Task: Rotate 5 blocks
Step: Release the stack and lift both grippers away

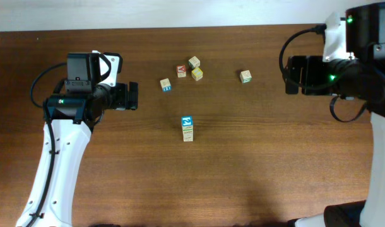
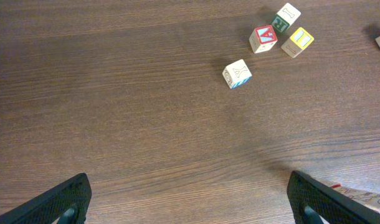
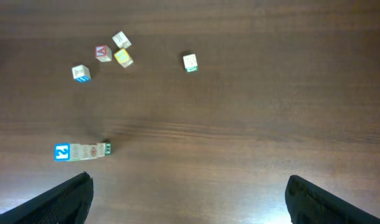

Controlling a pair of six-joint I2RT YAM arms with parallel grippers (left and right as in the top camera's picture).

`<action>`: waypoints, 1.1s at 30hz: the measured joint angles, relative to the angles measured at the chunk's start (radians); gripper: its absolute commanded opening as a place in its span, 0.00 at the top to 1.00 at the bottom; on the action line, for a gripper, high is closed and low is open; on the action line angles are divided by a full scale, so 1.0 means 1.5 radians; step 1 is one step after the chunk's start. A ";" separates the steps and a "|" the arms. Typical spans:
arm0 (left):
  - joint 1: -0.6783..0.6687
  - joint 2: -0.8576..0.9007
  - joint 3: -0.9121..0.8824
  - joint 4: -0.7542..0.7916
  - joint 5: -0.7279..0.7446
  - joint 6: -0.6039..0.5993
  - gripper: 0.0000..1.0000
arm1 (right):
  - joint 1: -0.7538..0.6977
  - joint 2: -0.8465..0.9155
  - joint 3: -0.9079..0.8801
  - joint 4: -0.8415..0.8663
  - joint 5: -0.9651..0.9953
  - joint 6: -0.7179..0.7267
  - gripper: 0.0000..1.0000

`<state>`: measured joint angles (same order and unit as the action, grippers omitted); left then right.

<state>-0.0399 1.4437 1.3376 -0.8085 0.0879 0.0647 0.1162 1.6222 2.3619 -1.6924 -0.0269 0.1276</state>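
Block tower (image 1: 187, 128) free on tabletop (image 1: 255, 176), 6 o'clock of scattered cubes (image 1: 197, 74). Left tool (image 2: 187, 190), right tool (image 3: 189, 190) spread wide, empty. Rotation likely finished.

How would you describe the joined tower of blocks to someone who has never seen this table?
On the dark brown wooden table, find the loose cluster of small cubes near the middle. Just below it in the overhead view stands the short tower of pale wooden blocks: pressed together, not single, with a blue-framed end face.

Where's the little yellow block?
In the overhead view, the small yellow wooden cube sits in the table's upper middle, close beside the red-framed wooden cube and the green-sided wooden cube.
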 measured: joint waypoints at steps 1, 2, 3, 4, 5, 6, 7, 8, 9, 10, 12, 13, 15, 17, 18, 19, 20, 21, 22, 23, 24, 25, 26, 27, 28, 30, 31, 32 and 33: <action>0.000 0.000 0.000 0.000 0.000 0.000 0.01 | 0.000 0.000 0.000 0.000 0.000 0.000 0.02; 0.000 0.000 0.000 0.000 0.000 0.000 0.01 | 0.000 0.000 0.000 0.000 0.000 0.000 0.02; 0.000 0.000 0.000 0.000 0.000 0.000 0.01 | 0.000 0.002 0.000 0.000 0.000 0.000 0.02; 0.000 0.000 0.000 0.000 0.000 0.000 0.01 | 0.000 0.003 0.000 0.000 0.000 0.000 0.02; 0.000 0.000 0.000 0.000 0.000 0.000 0.01 | 0.000 0.005 0.000 0.000 0.000 0.000 0.02; 0.000 0.000 0.000 0.000 0.000 0.000 0.01 | 0.000 0.006 0.000 0.000 0.000 0.000 0.01; 0.000 0.000 0.000 0.000 0.000 0.000 0.01 | 0.000 0.006 0.000 0.000 0.000 0.000 0.02; 0.000 0.000 0.000 0.000 0.000 0.000 0.01 | 0.000 0.007 0.000 0.000 0.000 0.000 0.02; 0.000 0.000 0.000 0.000 0.000 0.000 0.01 | 0.000 0.007 0.000 0.000 0.000 0.000 0.02; 0.000 0.000 0.000 0.000 0.000 0.000 0.01 | 0.000 0.007 0.000 0.000 0.000 0.000 0.02; 0.000 0.000 0.000 0.000 0.000 0.000 0.01 | 0.000 0.007 0.000 0.000 0.001 0.000 0.02; 0.000 0.000 0.000 0.000 0.000 0.000 0.01 | 0.000 0.007 0.000 0.001 0.005 0.000 0.02; 0.000 0.000 0.000 0.000 0.000 0.000 0.01 | 0.000 0.007 0.000 0.019 0.020 -0.004 0.02; 0.000 0.000 0.000 0.000 0.000 0.000 0.01 | 0.000 0.005 -0.004 0.068 0.032 -0.029 0.02; 0.000 0.000 0.000 0.000 0.000 0.000 0.01 | 0.000 -0.003 -0.016 0.112 0.036 -0.052 0.02; 0.000 0.000 0.000 0.000 0.000 0.000 0.01 | 0.000 -0.013 -0.034 0.145 0.038 -0.069 0.02; 0.000 0.000 0.000 0.000 0.000 0.000 0.01 | 0.000 -0.030 -0.061 0.179 0.038 -0.086 0.02; 0.000 0.000 0.000 0.000 0.000 0.000 0.01 | 0.000 -0.054 -0.100 0.225 0.038 -0.100 0.02; 0.000 0.000 0.000 0.000 -0.001 0.000 0.01 | 0.000 -0.073 -0.131 0.258 0.038 -0.111 0.02; 0.000 0.000 0.000 0.000 -0.001 0.000 0.01 | 0.000 -0.106 -0.180 0.302 0.038 -0.125 0.02; 0.000 0.000 0.000 0.000 -0.002 0.000 0.01 | 0.000 -0.156 -0.256 0.379 0.035 -0.144 0.02; 0.000 0.000 0.000 0.000 -0.002 0.000 0.01 | 0.000 -0.182 -0.294 0.410 0.034 -0.158 0.01; 0.000 0.000 0.000 0.000 -0.002 0.000 0.01 | 0.000 -0.242 -0.385 0.506 0.029 -0.175 0.01; 0.000 0.000 0.000 -0.001 -0.003 0.000 0.01 | -0.001 -0.284 -0.450 0.565 0.025 -0.190 0.02; 0.000 0.000 0.000 0.000 -0.003 0.000 0.01 | -0.001 -0.316 -0.497 0.599 0.023 -0.199 0.02; 0.000 0.000 0.001 -0.001 -0.006 0.000 0.01 | -0.012 -0.406 -0.647 0.727 0.012 -0.216 0.02; 0.000 0.000 0.001 -0.001 -0.007 0.000 0.01 | -0.022 -0.453 -0.726 0.778 0.005 -0.222 0.02; 0.000 0.000 0.001 -0.001 -0.007 0.000 0.01 | -0.031 -0.491 -0.791 0.821 -0.001 -0.225 0.02; 0.000 0.000 0.001 -0.001 -0.007 0.000 0.01 | -0.037 -0.518 -0.837 0.851 -0.006 -0.228 0.02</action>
<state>-0.0399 1.4437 1.3384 -0.8104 0.0772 0.0650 0.0605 0.8459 1.1065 -0.4164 -0.0360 -0.2142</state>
